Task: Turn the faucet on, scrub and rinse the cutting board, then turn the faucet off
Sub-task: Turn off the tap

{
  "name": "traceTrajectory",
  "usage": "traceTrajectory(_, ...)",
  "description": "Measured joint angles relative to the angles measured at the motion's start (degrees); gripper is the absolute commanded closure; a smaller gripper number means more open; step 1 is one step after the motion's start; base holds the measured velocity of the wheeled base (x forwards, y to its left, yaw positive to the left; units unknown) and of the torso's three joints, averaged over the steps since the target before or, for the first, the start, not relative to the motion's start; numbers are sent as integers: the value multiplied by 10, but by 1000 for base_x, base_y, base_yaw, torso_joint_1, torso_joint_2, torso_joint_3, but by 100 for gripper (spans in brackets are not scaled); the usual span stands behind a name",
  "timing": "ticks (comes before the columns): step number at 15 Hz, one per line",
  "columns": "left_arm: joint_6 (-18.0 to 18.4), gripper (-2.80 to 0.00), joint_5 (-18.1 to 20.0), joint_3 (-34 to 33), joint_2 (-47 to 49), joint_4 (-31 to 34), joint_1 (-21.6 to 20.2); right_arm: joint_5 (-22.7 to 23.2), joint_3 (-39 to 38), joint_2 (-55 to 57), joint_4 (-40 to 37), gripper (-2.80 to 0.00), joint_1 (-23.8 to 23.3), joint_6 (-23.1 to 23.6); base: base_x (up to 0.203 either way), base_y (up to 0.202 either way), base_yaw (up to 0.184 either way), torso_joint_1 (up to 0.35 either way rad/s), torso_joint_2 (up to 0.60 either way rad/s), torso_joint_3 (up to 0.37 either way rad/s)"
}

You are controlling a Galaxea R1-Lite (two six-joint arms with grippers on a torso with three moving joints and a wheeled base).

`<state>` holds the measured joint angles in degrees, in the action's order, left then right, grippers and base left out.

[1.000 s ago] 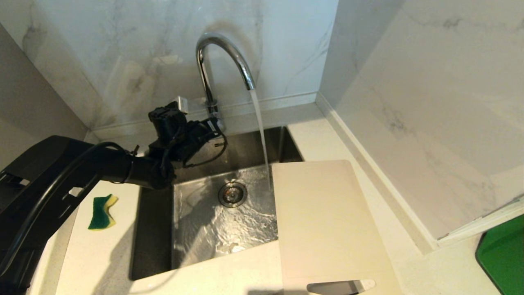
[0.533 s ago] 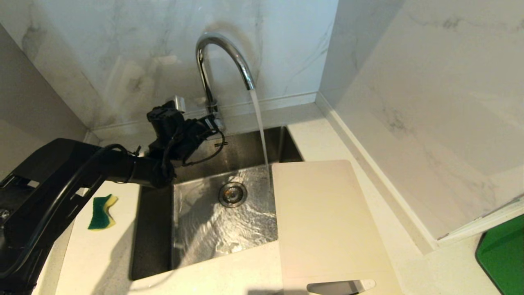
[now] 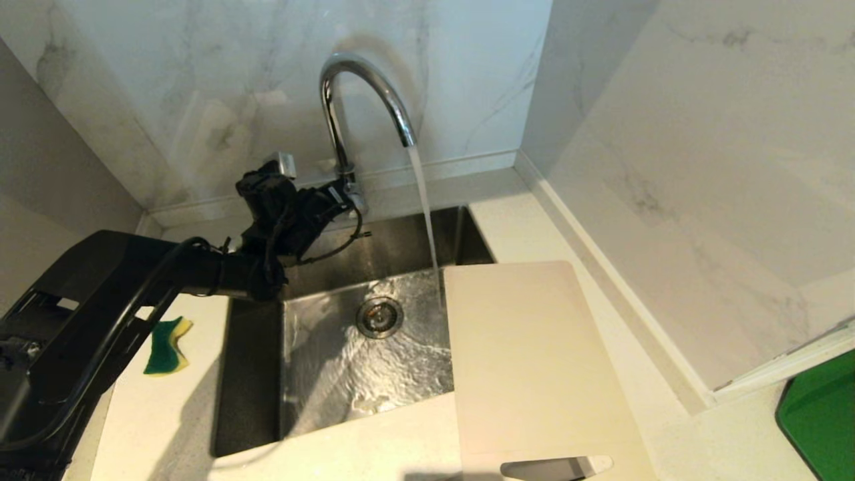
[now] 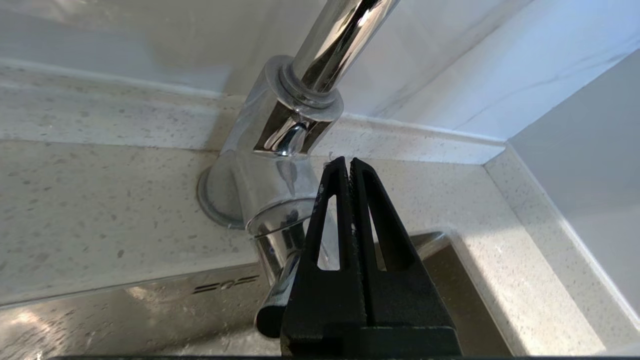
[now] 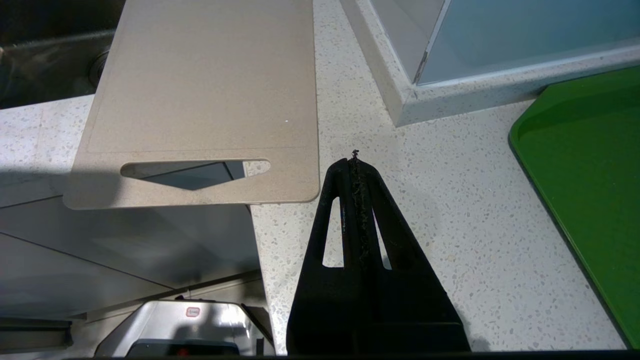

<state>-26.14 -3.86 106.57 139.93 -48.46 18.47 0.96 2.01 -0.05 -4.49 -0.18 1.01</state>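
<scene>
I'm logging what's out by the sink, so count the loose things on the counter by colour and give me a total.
Cream-white: 1, the cutting board
Green and yellow: 1, the sponge
Green: 1, the tray
Total: 3

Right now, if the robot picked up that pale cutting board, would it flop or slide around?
Probably stiff: the cutting board overhangs the sink without sagging. It looks thin, so likely light. Water runs right beside it, so a wet edge may be slippery.
</scene>
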Motion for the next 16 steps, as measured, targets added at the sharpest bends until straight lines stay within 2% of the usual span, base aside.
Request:
traceTrajectory(5,-16,0,0,21,16,0,-8,0,0,0,0,0,0,0,0,0,0,0,0,0)
traceTrajectory(16,-21,0,3,49,34,3,-24,0,0,0,0,0,0,0,0,0,0,0,0,0)
